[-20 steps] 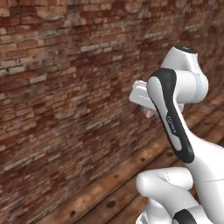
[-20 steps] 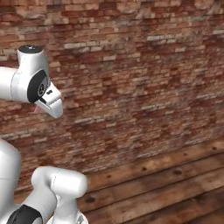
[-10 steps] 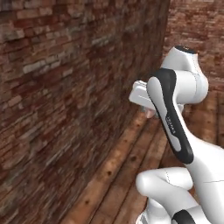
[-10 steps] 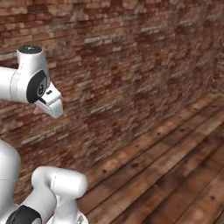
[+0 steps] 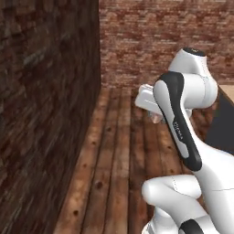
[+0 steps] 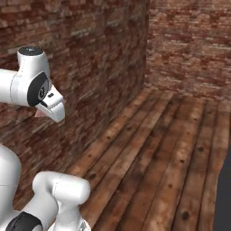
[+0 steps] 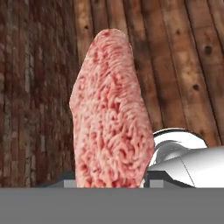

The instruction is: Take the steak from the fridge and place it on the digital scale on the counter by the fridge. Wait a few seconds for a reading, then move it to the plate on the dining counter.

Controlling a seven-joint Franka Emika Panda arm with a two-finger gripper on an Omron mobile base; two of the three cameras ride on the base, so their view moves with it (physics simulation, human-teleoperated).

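Hand view: steak [image 7: 111, 113] stands on edge, pink marbled slab rising from between the jaws, gripper [image 7: 109, 181] clamped narrow on its lower end. Wood plank floor [image 7: 183, 57] lies beyond it, brick wall [image 7: 35, 87] close along one side. Left base view: gripper [image 5: 153, 109] held high off the floor, brick wall [image 5: 45, 100] near on the left, corner ahead, open planks [image 5: 121, 151] between. Right base view: gripper [image 6: 50, 108] beside the brick wall [image 6: 99, 58], wide open floor [image 6: 171, 149] to the right.

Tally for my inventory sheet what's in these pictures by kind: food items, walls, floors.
Food items: 1, the steak, held in the tool
Brick walls: 2, near wall and far wall
Wooden floors: 1, plank floor
Total: 4
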